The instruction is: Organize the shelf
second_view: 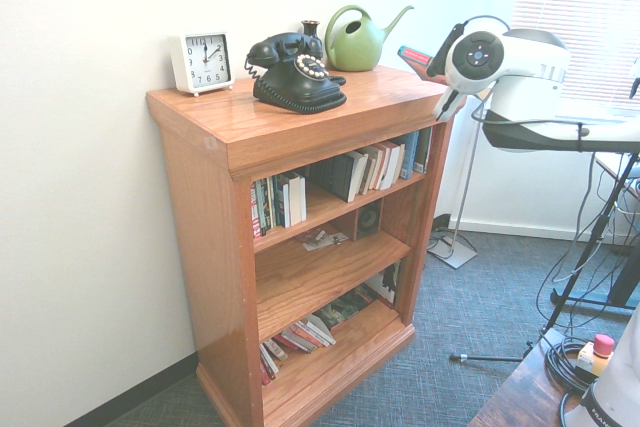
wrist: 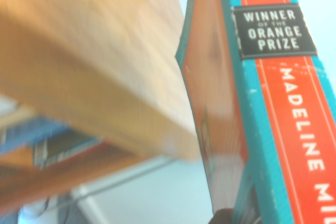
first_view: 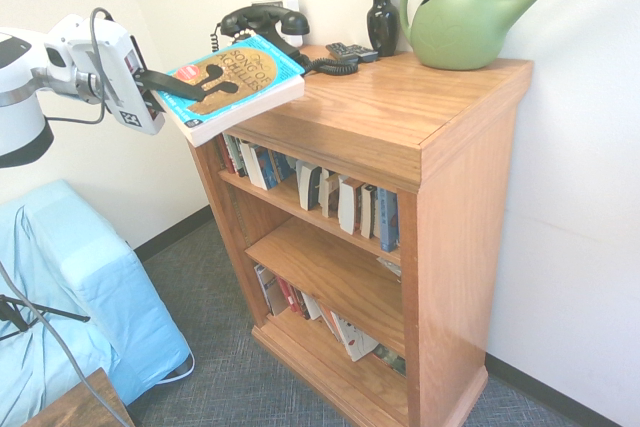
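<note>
One gripper [first_view: 178, 84] clamped on a teal book [first_view: 232, 84], held over the shelf [first_view: 400, 117] top's edge

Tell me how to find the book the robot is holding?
Look at the wooden shelf, then at the front of its top. There the gripper holds a teal book tilted at the top's edge. It is the only book outside the shelf; the others stand or lie on the inner boards.
</note>
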You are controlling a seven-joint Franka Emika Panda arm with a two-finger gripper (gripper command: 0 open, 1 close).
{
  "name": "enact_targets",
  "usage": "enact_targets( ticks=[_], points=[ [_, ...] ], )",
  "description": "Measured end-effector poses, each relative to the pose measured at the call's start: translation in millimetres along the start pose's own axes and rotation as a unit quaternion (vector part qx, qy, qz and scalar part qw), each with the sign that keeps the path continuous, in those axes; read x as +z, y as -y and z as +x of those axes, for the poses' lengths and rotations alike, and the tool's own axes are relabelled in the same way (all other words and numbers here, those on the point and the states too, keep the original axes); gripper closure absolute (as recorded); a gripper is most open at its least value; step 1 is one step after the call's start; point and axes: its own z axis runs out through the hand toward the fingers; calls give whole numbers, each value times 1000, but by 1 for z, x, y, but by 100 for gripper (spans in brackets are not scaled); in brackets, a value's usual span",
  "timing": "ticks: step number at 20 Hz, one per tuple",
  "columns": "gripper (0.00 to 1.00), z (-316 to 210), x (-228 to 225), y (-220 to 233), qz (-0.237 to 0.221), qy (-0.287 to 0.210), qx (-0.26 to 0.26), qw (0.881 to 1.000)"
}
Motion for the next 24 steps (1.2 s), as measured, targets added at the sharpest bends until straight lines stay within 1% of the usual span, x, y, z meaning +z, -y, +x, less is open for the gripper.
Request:
enact_targets(
  ticks=[5, 9, 15, 20, 24],
  points=[
    [100, -44, -9, -46, -2, 22, 12, 1000],
    [100, -69, -21, -63, 13, 42, 20, 999],
    [100, -105, -26, -46, 65, 84, 21, 994],
    [100, -126, -44, -18, 112, 113, 15, 987],
    [100, -152, -45, 5, 138, 129, 5, 982]
  ],
)
